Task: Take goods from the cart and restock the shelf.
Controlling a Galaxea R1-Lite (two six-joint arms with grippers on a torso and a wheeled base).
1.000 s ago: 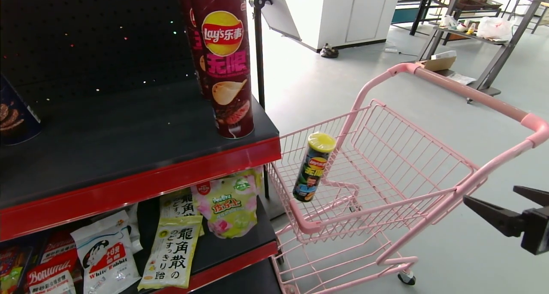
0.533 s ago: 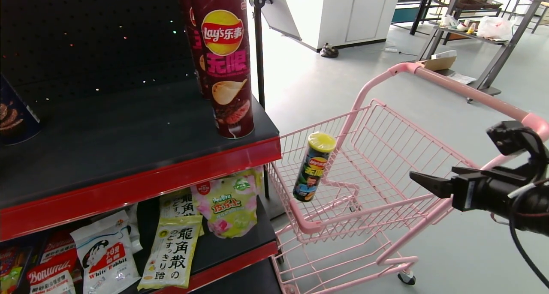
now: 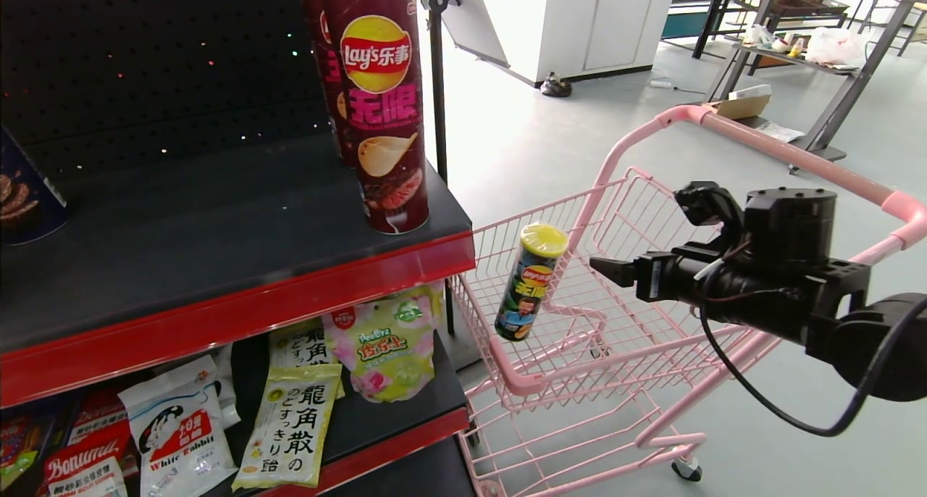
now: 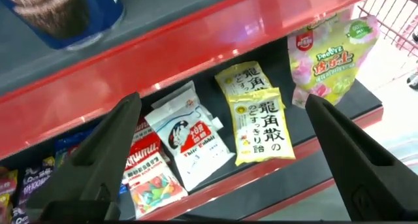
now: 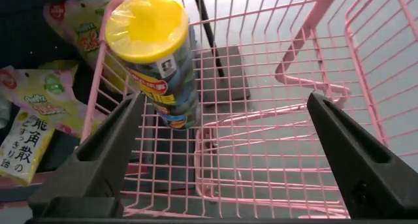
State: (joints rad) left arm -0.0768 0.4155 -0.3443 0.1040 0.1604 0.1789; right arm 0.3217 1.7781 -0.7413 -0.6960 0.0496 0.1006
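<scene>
Right tool jaws stood apart, near the chip can leaning in the cart. Risk: a finger might nudge the tilted can over.

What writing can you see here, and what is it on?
Tall maroon can on the top shelf: round logo, big characters.
Small can in the cart: like logo, smaller.
Bags on the lower shelf: big printed names.
I don't quote print; fine print is too small.
</scene>
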